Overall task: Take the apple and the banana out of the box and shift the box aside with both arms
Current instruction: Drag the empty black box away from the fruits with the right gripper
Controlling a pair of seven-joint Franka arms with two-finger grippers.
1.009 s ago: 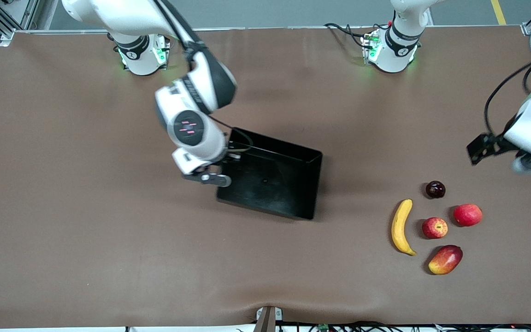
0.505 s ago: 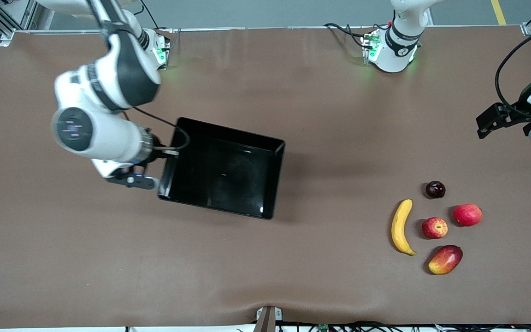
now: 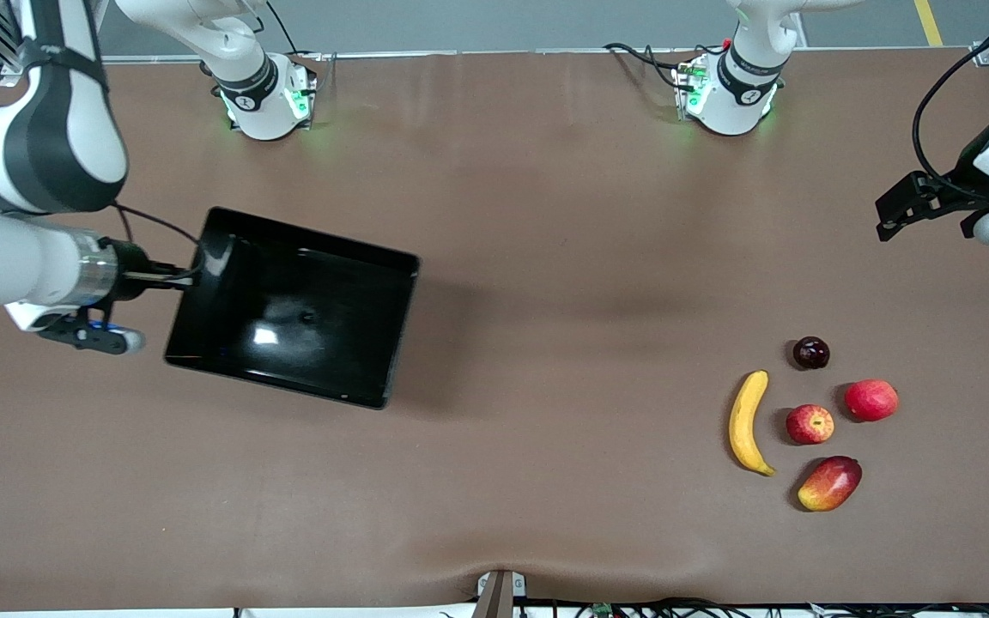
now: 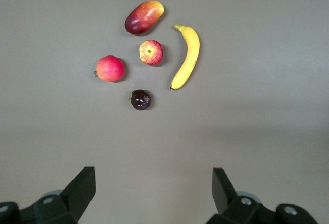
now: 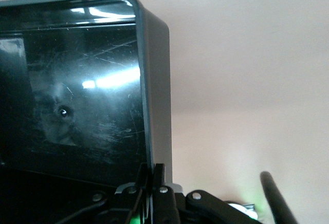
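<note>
as seen from the front, the right gripper (image 3: 187, 273) is pinched tight on the wall of the black box (image 3: 288, 307) at the right arm's end of the table, and the box looks lifted a bit, with a dark shadow beside it. the left gripper (image 3: 889, 219) hangs in the air at the left arm's end, over bare table (image 3: 546, 215), and waits with its jaws wide and nothing in them. the fruits lie in a small group nearer the camera than that gripper: the banana (image 3: 746, 422), the apple (image 3: 810, 424) just beside it, a plain red fruit (image 3: 871, 400), a mango (image 3: 829, 483) nearest the camera, and a small dark fruit (image 3: 811, 353). they are well apart from the box. from the left wrist, the two black fingers (image 4: 79, 190) stand far apart, and the banana (image 4: 187, 55), apple (image 4: 151, 52), red fruit (image 4: 109, 69), mango (image 4: 144, 16) and dark fruit (image 4: 140, 99) sit on the table (image 4: 257, 131) out in front of them, none touching. from the right wrist, the fingers (image 5: 157, 188) squeeze the thin wall of the shiny box (image 5: 77, 95), one inside and one outside, and the box has nothing in it.
</note>
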